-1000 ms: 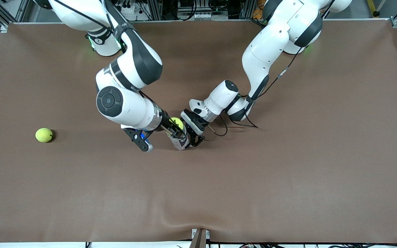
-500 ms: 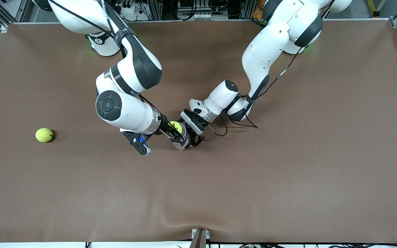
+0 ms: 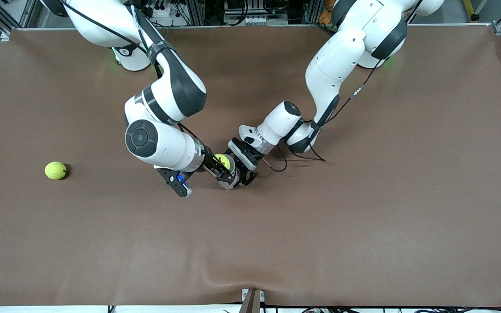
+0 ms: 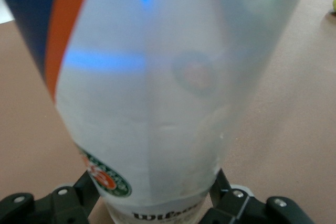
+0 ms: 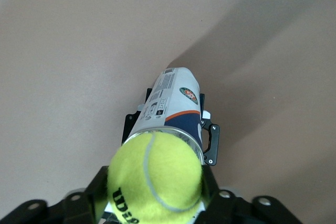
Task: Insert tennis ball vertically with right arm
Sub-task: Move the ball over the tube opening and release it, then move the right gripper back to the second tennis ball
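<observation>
The right gripper [image 3: 221, 167] sits at the mouth of an upright tennis ball can [image 3: 229, 177] near the middle of the brown table [image 3: 363, 217], a yellow tennis ball [image 5: 155, 177] between its fingers [image 5: 100, 187] and resting on the can's open rim – whether the fingers are pressing it or have let go I cannot tell. The left gripper [image 3: 246, 171] is clamped round the can's body, steadying it. A second tennis ball [image 3: 55, 170] lies well apart, toward the right arm's end
</observation>
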Motion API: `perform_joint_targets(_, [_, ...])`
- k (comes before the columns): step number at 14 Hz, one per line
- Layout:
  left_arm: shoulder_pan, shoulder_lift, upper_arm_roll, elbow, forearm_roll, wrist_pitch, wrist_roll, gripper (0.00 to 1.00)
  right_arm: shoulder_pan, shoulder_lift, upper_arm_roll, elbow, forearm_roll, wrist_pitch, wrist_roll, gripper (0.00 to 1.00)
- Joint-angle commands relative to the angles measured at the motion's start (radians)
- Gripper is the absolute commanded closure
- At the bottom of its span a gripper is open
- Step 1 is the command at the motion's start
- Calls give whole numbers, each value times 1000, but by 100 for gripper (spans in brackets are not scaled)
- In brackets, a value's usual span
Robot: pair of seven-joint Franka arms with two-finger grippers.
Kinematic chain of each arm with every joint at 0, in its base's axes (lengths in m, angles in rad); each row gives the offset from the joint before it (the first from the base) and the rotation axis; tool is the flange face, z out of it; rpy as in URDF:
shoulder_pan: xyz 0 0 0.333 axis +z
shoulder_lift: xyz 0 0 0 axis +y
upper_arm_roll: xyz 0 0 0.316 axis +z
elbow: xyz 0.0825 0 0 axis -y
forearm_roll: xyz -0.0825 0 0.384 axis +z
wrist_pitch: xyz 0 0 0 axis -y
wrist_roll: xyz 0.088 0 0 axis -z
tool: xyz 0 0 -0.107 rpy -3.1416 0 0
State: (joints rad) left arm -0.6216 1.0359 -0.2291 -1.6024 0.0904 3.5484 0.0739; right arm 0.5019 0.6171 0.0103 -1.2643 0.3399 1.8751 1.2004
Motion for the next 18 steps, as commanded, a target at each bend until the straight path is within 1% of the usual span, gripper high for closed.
perform_joint_targets(1, [-4,-17,7,-11,-3,9,1,15,4,7,0,34,5,-13,16,0])
perform_joint_targets(5, [-3,-19,7,-11,-1,9,1,15,3,-3,-3,49,5,-33,19,0])
perform_joint_targets(6, [-4,-17,7,-11,-1,9,1,15,-9,-17,-1,75,7,-92,18,0])
perform_joint_targets(7, [-4,-17,7,-13,-1,10,1,15,-25,-26,-4,126,5,-162,13,0])
perform_joint_targets(8, [-3,-19,7,-13,-1,9,1,15,-63,-34,-6,160,5,-213,5,0])
perform_joint_targets(9, [-3,-17,7,-13,-3,10,1,15,-107,-39,-4,164,7,-237,-24,0])
perform_joint_targets(10, [-3,-19,7,-11,-3,9,1,15,-146,-48,-4,164,8,-241,-82,0])
perform_joint_targets(12, [-4,-19,7,-11,-3,9,1,15,-244,-80,-3,151,-31,-295,-285,0])
perform_joint_targets(13, [-4,-17,7,-11,-1,9,1,15,-284,-80,-4,139,-79,-359,-395,0])
perform_joint_targets(14, [-3,-19,7,-11,-1,9,1,15,-336,-80,-3,120,-146,-391,-514,0])
perform_joint_targets(15, [-4,-17,7,-11,-1,9,1,15,-376,-82,-3,91,-203,-396,-629,0])
perform_joint_targets(16, [-4,-19,7,-11,-1,9,1,15,-408,-86,-3,56,-240,-396,-742,0])
perform_joint_targets(17, [-4,-19,7,-11,-1,9,1,17,-449,-94,-3,10,-271,-392,-831,0])
perform_joint_targets(18, [-4,-17,7,-11,-1,9,1,17,-483,-100,-3,-38,-297,-384,-875,0])
